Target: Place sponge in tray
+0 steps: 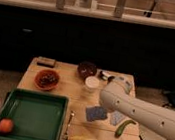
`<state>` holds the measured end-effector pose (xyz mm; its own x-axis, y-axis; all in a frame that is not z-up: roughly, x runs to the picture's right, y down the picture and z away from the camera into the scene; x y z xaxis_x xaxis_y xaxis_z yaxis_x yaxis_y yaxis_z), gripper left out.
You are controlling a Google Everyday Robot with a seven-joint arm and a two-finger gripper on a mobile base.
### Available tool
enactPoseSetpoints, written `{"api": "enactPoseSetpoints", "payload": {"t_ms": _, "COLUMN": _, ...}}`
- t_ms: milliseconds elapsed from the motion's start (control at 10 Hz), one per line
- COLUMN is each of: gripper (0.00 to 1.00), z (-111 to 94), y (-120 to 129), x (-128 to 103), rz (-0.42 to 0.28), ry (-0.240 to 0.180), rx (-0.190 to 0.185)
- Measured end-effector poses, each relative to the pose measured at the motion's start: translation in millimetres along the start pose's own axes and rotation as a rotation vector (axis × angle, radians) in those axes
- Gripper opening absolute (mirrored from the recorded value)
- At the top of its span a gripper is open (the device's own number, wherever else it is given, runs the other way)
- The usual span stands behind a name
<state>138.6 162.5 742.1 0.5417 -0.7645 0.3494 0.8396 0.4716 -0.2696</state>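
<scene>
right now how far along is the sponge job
Done: the sponge is grasped. The sponge is held above the table, right of the tray and outside its rim. In hand: the blue sponge; the claw, under the arm's end, holds it. Left: carry the sponge left, set it in the tray, where an orange fruit lies.

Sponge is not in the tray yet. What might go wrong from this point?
The gripper is holding the sponge; swinging it toward the tray may knock the white cup. The path to the tray crosses a utensil.
</scene>
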Motion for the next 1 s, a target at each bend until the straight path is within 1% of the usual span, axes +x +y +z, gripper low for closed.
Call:
{"api": "enactPoseSetpoints", "payload": {"t_ms": 300, "gripper": 0.01, "z": 1.0, "y": -1.2, "x": -1.5, "rz": -0.037, "ry": -0.001, "rx": -0.006}}
{"api": "enactPoseSetpoints", "payload": {"t_ms": 1000, "gripper": 0.01, "z": 1.1, "y": -17.5, "x": -7.8, "rz": -0.142, "ry": -0.002, "rx": -0.001}}
